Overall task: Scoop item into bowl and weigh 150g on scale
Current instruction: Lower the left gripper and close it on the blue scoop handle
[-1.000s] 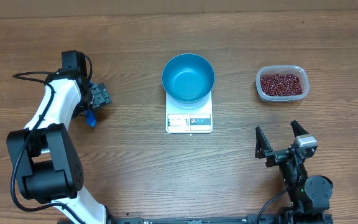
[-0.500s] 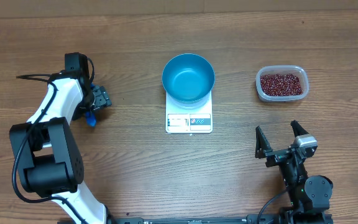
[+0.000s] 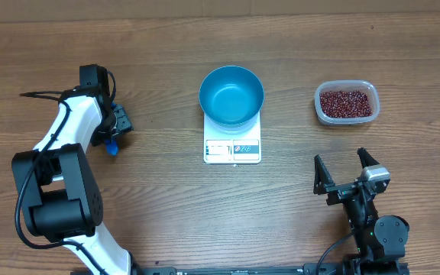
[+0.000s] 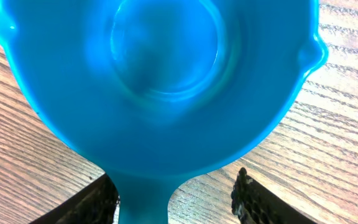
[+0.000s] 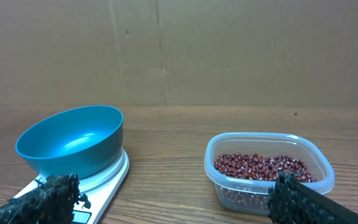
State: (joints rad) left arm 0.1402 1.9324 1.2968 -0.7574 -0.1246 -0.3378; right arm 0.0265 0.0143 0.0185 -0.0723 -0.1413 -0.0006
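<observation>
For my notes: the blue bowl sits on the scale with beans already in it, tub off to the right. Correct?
No: the bowl is empty, as the overhead view shows. It does sit on the scale, with the tub of beans off to the right.

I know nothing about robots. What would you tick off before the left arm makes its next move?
1. Handle of the small blue plastic scoop lies inside the left tool: ok.
2. Left tool gripping that handle firmly: not ok, a gap shows on one side.
3. Round bright blue bowl sits on the small white square scale: ok.
4. Bowl empty before scooping: ok.
5. Scale display reads zero: cannot tell, too small to read.
6. Clear plastic tub of dark red-brown beans uncovered, with the open right tool apart from it: ok.
</observation>
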